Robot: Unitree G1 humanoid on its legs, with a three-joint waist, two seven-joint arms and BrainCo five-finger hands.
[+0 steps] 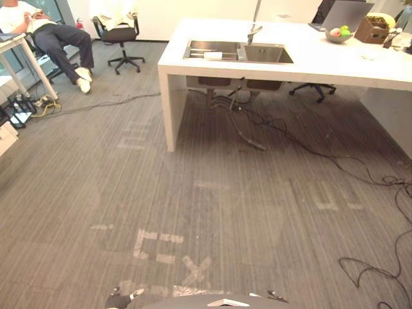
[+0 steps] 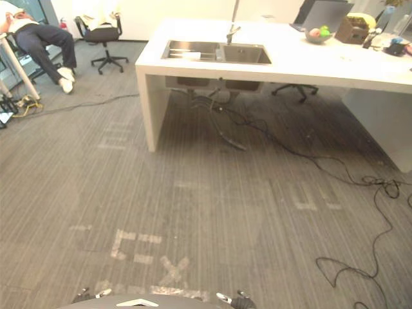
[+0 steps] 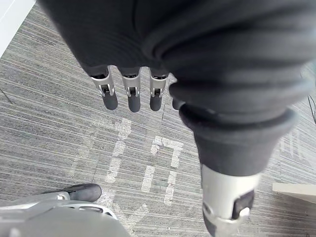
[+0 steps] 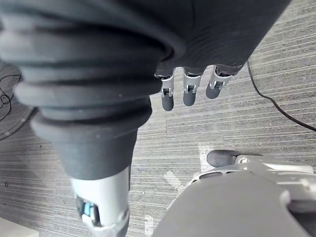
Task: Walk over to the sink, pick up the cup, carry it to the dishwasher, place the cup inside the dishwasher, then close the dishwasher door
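A steel double sink is set in a white counter across the room, with a faucet behind it. In the sink's left basin lies a small white thing; I cannot tell if it is the cup. My left hand hangs over the grey carpet with its fingers straight and nothing in it. My right hand hangs the same way, fingers straight and empty. Both hands are far from the sink.
Black cables trail over the carpet under and right of the counter. A person sits at the far left beside an office chair. A laptop, a fruit bowl and a box stand on the counter.
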